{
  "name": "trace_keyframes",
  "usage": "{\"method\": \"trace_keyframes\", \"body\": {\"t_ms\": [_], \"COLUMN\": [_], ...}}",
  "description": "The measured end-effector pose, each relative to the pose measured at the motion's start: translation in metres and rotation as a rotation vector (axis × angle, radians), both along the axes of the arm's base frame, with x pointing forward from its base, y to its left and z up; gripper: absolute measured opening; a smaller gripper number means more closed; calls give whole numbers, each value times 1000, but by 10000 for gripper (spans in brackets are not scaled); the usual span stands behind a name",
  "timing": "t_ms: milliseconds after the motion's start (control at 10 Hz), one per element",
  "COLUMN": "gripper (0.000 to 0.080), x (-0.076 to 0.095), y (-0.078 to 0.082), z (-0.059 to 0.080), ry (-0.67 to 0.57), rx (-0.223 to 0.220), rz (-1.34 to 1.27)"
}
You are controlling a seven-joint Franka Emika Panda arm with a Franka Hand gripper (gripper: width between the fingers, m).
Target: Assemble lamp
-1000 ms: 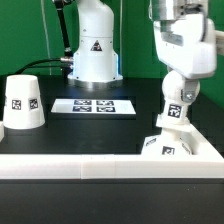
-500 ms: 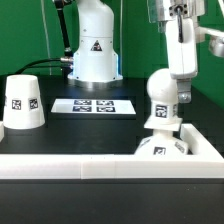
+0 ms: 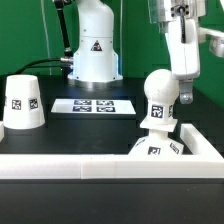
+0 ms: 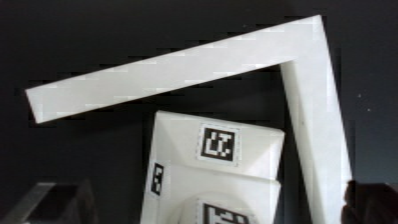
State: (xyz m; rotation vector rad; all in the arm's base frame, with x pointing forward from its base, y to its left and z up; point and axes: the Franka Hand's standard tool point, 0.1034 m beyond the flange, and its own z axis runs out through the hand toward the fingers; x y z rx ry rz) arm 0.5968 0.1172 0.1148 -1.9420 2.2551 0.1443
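- The arm (image 3: pixel 182 45) had let go of the bulb (image 3: pixel 159 98), which a second earlier sat in its grip; the bulb now stood alone on the base (image 3: pixel 158 148), at the table's four o'clock.
- The gripper was open.
- One shade (image 3: pixel 23 103) waited at nine o'clock, not yet fitted.
- Counted: one base, one shade, one bulb.

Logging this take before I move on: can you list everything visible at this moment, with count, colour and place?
shade: 1, white, tagged, on the table at the exterior view's left.
marker board: 1, white with black tags, flat at table centre.
bulb: 1, white, tagged, upright on the base.
base: 1, white, angular, inside the rail's corner, exterior view's right.
rail: 1, white, along the front edge.
table: 1, black.
gripper: 1, white, raised beside the bulb; jaws open.
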Motion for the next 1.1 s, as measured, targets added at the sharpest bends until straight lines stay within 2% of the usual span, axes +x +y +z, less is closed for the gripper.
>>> {"method": "trace_keyframes", "body": {"t_ms": [300, 400, 600, 1000, 1100], "gripper": [698, 698, 698, 698, 698], "x": [-16, -22, -39, -39, -40], "y": [15, 19, 22, 23, 22], "z": [2, 0, -11, -12, -11], "ry": [-12, -14, -5, -3, -11], "rx": [-14, -38, -51, -50, -59], "rz": [171, 265, 297, 301, 371]}}
